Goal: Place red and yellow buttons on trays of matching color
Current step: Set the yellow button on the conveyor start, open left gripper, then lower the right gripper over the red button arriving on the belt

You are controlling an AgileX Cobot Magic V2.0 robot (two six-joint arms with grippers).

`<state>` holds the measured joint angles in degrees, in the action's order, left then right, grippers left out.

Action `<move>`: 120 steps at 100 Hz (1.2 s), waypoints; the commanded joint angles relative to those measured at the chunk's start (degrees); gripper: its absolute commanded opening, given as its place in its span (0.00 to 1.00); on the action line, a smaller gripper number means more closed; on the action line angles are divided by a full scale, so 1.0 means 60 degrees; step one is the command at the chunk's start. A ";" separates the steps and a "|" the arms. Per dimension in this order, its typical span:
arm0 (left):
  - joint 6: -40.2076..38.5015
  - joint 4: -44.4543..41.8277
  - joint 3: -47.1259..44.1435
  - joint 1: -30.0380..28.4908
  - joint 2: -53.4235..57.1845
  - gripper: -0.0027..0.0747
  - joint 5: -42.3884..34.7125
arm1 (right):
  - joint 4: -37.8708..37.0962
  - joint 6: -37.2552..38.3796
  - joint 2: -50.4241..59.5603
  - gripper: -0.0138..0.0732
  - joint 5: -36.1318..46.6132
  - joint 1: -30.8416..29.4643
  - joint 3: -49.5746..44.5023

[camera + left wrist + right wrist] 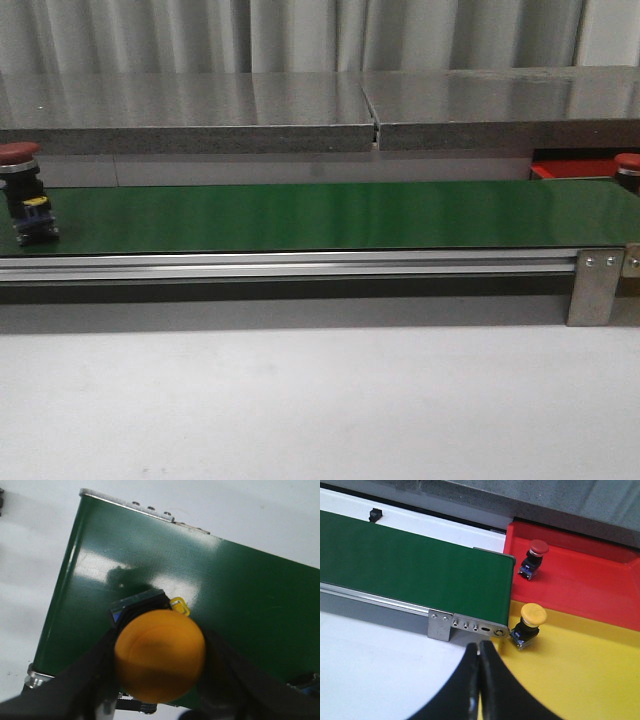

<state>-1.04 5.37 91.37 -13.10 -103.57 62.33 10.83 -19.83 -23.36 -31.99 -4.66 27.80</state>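
Green conveyor belt (320, 215) runs across a white table (320, 400), aluminium side rail (290, 265) along its near edge, grey stone-look counter (200, 115) and pale curtain (300, 35) behind. A red button (25, 192) stands on the belt at its far left — dark body, red cap. Left gripper (159, 665) is clamped on a yellow button (160, 655), its dark fingers (85, 675) pressed to both sides of the cap, held over the belt end. Right gripper (479, 680) hangs over the white table with its tips pressed together, nothing between them. At the belt's right end: red tray (580, 580) holding a red-capped button (534, 557), yellow tray (580, 680) beside it holding a yellow-capped button (529, 625) — both buttons near the belt end.
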 commanded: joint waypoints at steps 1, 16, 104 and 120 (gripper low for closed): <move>0.0046 0.0020 -0.0119 0.0065 0.0564 0.21 -0.0709 | 0.0071 -0.0049 -0.0021 0.08 0.0739 -0.0007 0.0256; 0.0046 0.0019 -0.0480 0.0065 0.0564 0.21 -0.1089 | 0.0071 -0.0049 -0.0021 0.08 0.0739 -0.0007 0.0256; 0.0578 0.0182 -0.0485 0.0768 0.1928 0.74 -0.2082 | 0.0071 -0.0049 -0.0021 0.08 0.0739 -0.0007 0.0256; 0.0578 0.0182 -0.0753 0.1432 0.2913 0.36 -0.2384 | 0.0071 -0.0049 -0.0021 0.08 0.0739 -0.0007 0.0256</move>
<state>2.35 5.52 86.50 -6.63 -91.87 51.83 10.83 -19.83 -23.36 -31.99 -4.66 27.80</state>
